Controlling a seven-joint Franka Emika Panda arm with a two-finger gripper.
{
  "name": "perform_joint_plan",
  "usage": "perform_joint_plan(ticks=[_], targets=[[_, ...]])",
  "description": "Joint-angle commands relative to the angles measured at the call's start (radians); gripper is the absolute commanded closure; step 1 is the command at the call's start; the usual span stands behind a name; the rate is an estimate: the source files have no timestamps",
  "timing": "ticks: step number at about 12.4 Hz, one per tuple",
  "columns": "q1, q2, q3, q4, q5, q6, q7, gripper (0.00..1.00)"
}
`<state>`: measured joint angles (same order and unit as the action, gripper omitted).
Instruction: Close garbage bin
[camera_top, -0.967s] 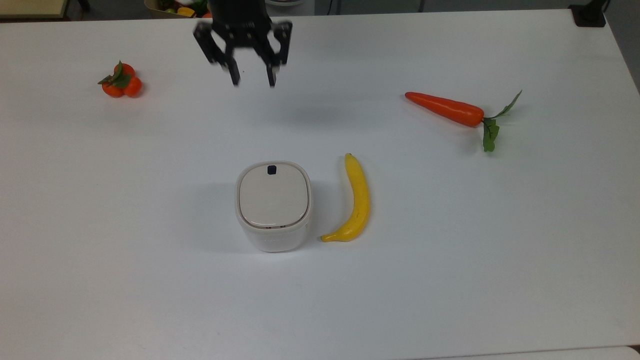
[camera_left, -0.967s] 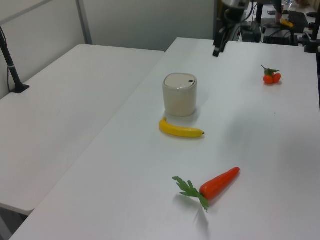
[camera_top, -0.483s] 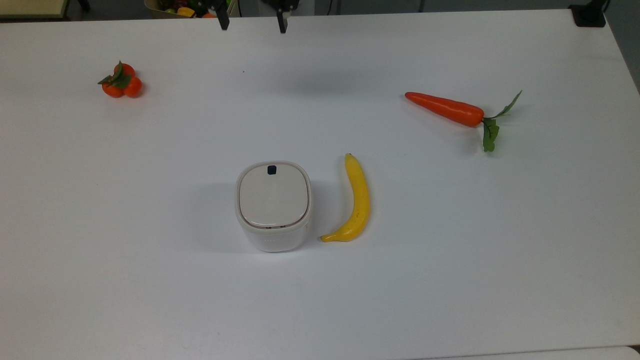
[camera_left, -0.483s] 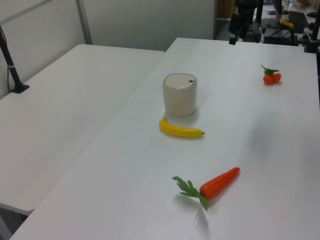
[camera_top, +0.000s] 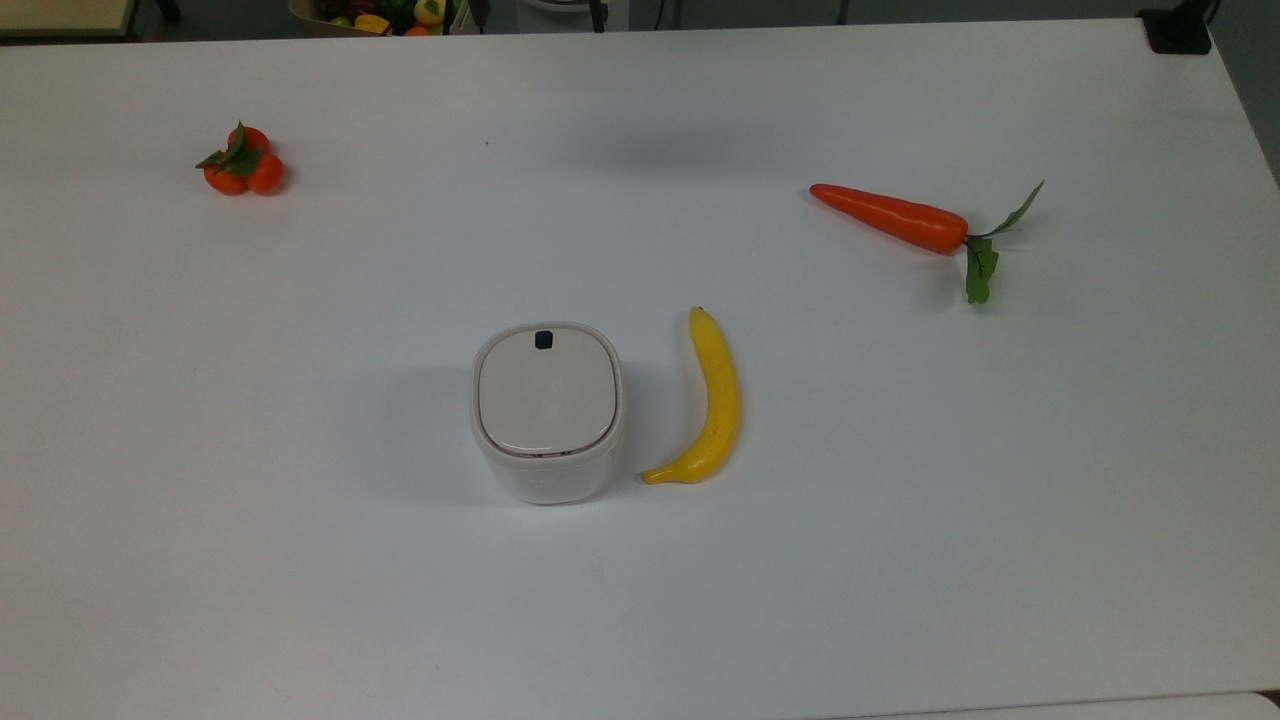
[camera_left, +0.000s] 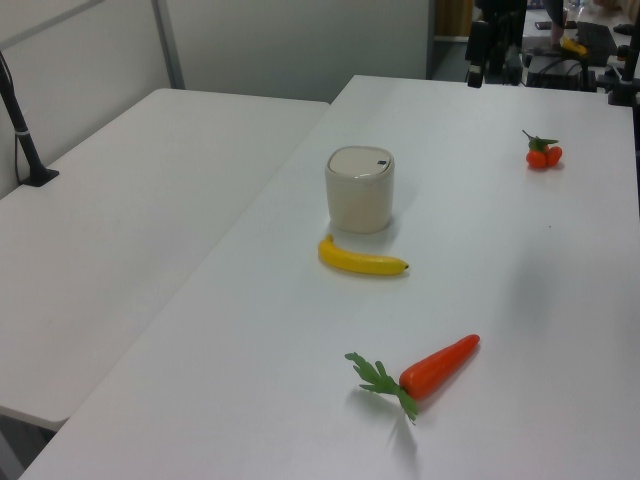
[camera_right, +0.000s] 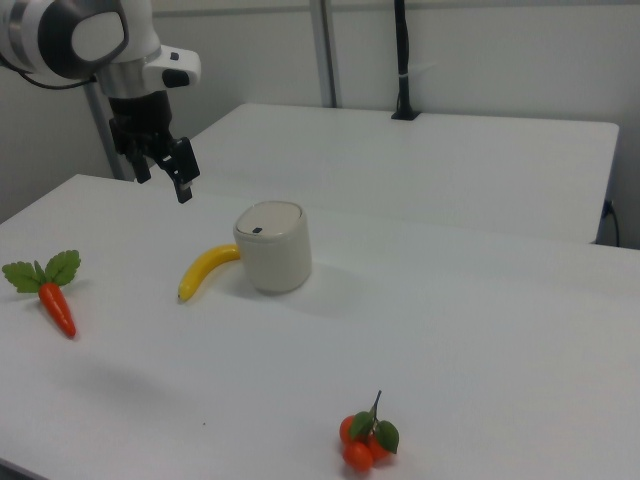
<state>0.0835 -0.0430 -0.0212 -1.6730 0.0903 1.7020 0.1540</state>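
Garbage bin (camera_top: 547, 412) already has its beige lid (camera_top: 545, 389) flat on the rim, dark button (camera_top: 544, 340) showing; task looks done, nothing left that I can judge. Pincer (camera_right: 168, 172) hangs well above the worktop (camera_top: 900, 500), empty, fingers apart, well clear of the bin, which in the right view sits lower and to the pincer's right. Left to right in the top view: one tangerine cluster (camera_top: 240, 162), one bin, one banana (camera_top: 712, 399) just beside the bin, one carrot (camera_top: 905, 221). All rest well below the pincer.
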Motion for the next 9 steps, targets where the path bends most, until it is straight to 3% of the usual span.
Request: perform_joint_plan(ticks=[1, 6, 9], targets=[[-0.001, -0.009, 0.001, -0.008, -0.035, 0.001, -0.082, 0.00], [0.005, -0.005, -0.063, -0.010, -0.040, 0.086, -0.266, 0.00], [0.009, -0.005, -0.069, -0.010, -0.038, 0.087, -0.278, 0.00]])
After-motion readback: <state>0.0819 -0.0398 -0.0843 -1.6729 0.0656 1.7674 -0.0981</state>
